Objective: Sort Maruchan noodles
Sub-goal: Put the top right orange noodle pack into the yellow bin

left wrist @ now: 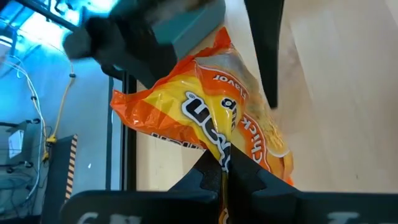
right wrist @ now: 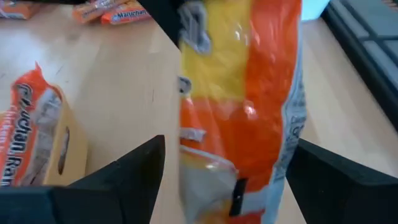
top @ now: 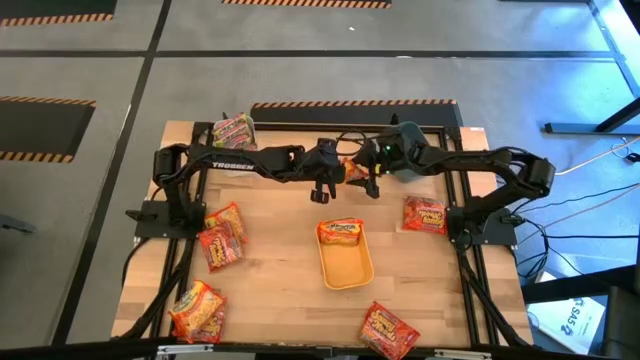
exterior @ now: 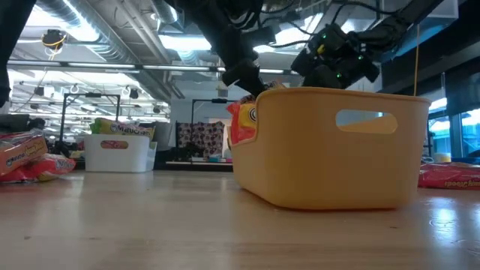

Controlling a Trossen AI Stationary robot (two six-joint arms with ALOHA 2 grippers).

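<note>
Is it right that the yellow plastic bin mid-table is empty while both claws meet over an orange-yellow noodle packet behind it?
Not empty: the high view shows one orange-yellow crinkly packet already inside the yellow plastic bin. The rest stands.

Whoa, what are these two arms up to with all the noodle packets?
They're sorting ramen. Over the table's middle, the left end effector pinches an orange packet, while the right end effector sits open around it, not gripping. A second orange packet already lies in the yellow bin; red packets lie loose on the table.
</note>
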